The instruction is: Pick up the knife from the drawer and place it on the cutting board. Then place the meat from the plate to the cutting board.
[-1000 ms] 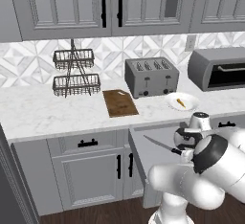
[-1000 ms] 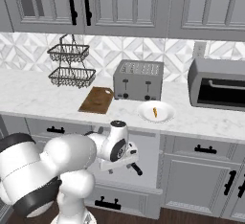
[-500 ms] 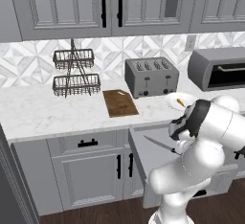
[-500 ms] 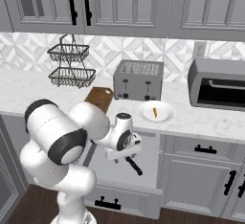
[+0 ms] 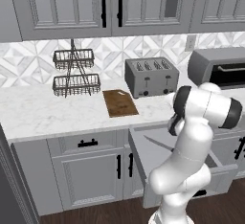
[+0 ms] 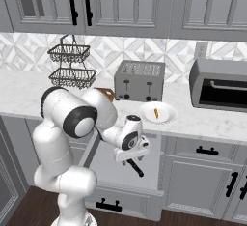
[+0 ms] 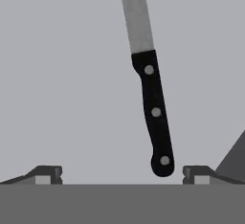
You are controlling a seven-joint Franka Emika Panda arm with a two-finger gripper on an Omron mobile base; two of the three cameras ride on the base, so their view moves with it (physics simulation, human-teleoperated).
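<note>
Black-tipped gripper [image 7: 122, 173], jaws spread wide and empty, poised over the open drawer [image 7: 57, 84]. Directly ahead of the fingertips [image 7: 48, 173] lies the knife [image 7: 152, 108], flat on the grey drawer floor, its riveted black handle nearest the jaws and slightly off-centre toward one finger, its silver blade pointing away. Judged rigid, light and thin; the smooth blade would likely slip, so the thicker handle is the better hold, pinched across its width. Beyond the drawer, on the counter, sit the cutting board [image 5: 119, 102] and the plate [image 6: 157, 112] carrying the meat [image 6: 156, 112].
</note>
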